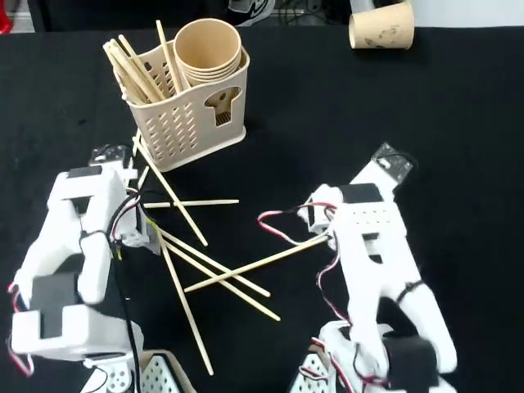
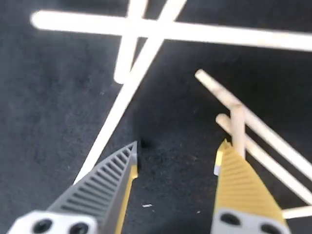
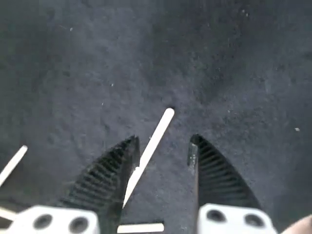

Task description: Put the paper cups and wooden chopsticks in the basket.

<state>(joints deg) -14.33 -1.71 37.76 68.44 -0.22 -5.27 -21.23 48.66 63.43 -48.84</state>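
Wooden chopstick [image 3: 154,137] lies inside the parted right gripper [image 3: 164,140]

A big table [image 1: 458,147] takes up almost all I can see. It is covered in a black, fuzzy cloth. Up close, the cloth has tiny white specks [image 3: 71,29] on it. Past the far edge of the table, near the middle, sits something white and black [image 1: 250,8] that looks like a shoe. By the far left corner there is a small red thing [image 1: 3,18]. Past the far right corner is a pale, bright surface [image 1: 471,11].
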